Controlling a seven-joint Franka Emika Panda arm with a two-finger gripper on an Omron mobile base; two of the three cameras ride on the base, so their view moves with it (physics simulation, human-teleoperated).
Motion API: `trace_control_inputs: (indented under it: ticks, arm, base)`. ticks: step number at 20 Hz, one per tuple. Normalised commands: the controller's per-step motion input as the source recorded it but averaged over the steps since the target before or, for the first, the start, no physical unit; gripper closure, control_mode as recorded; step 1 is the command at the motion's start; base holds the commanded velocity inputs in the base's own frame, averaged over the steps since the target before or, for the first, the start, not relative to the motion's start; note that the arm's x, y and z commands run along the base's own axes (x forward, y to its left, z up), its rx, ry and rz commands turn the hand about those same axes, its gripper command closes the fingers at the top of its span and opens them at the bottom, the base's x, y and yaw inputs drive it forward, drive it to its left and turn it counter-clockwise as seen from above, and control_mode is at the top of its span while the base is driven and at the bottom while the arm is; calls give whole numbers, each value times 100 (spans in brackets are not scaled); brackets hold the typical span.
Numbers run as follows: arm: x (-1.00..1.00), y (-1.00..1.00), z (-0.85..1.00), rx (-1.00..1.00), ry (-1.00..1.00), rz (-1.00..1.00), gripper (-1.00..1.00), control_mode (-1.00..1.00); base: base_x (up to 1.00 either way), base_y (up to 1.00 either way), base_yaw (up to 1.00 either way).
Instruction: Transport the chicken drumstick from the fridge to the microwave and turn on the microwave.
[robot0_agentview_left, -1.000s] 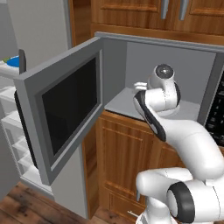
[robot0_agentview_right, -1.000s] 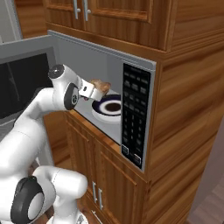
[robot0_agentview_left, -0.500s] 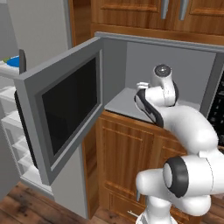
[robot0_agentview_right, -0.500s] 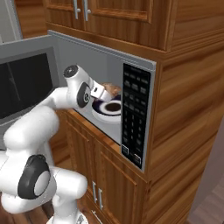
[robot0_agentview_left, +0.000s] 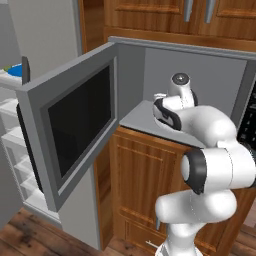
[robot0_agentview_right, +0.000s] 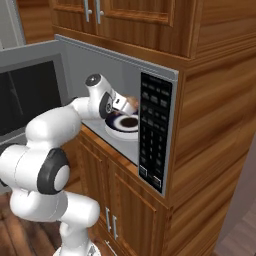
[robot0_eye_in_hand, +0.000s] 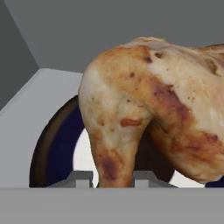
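Observation:
The microwave (robot0_agentview_right: 153, 131) stands open, its door (robot0_agentview_left: 75, 127) swung out to the left. My gripper (robot0_agentview_right: 123, 104) is inside the grey cavity, shut on the chicken drumstick (robot0_agentview_right: 131, 102), golden-brown and glossy. The drumstick hangs just above a round plate (robot0_agentview_right: 121, 127) with a dark blue rim on the microwave floor. In the hand view the drumstick (robot0_eye_in_hand: 148, 105) looms large between my gripper's (robot0_eye_in_hand: 113, 178) tips, with the plate (robot0_eye_in_hand: 54, 146) beneath it. The fridge (robot0_agentview_left: 11, 150) shows its white shelves at the far left, behind the microwave door.
Wooden cabinet doors (robot0_agentview_right: 107, 210) stand below the microwave and more sit above it (robot0_agentview_left: 150, 12). The black keypad panel (robot0_agentview_right: 154, 117) is to the right of the cavity. The open microwave door juts out into the room on the left.
My arm has reached deeper into the microwave, carrying the drumstick to the right until it is over the plate. The grip has not changed.

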Motion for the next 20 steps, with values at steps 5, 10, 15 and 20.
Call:
trace_control_inputs:
  ticks: [5, 10, 15, 20]
  arm:
    - [12, -6, -37, 1, 2, -1, 100, -100]
    - [0, -11, -44, 4, 0, -8, 100, -100]
    - [5, -17, -39, 6, 0, -9, 100, -100]
    - [20, -21, -15, 7, 0, -5, 100, -100]
  base:
    - [0, 0, 0]
    - [0, 0, 0]
    - [0, 0, 0]
    - [0, 0, 0]
